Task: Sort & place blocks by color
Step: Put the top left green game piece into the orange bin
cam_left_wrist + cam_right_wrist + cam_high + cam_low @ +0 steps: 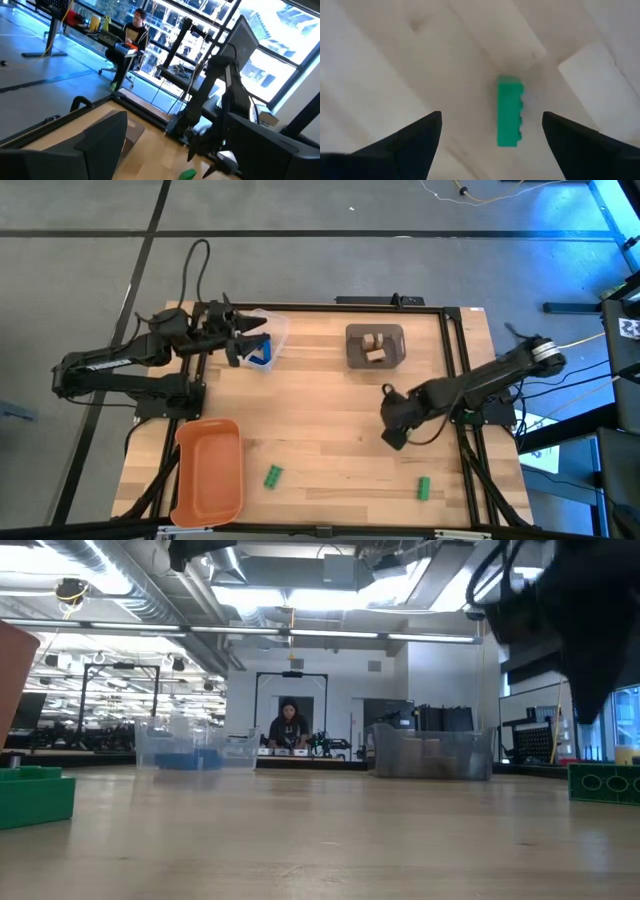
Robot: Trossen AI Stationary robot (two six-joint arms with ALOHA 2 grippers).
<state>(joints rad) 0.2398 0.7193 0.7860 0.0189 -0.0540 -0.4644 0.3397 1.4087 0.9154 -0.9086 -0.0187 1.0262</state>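
Two green blocks lie flat on the table near its near edge, one [272, 476] left of centre and one [424, 488] to the right. The right wrist view looks down on a green block [510, 111] lying beyond my open right gripper [490, 122]. That gripper [393, 436] hangs above the table right of centre and touches nothing. Blue blocks [262, 357] sit in a clear tub [278, 330] at the far left. Tan blocks [374, 346] sit in a grey bin [352, 360]. My left gripper [254, 340] hovers open over the clear tub, holding nothing.
An orange tray [210, 470] lies at the near left corner. The low view shows the green blocks at its left [35, 795] and right [605, 783] edges. A black frame [455, 380] borders the table. A person [289, 726] sits in the room beyond.
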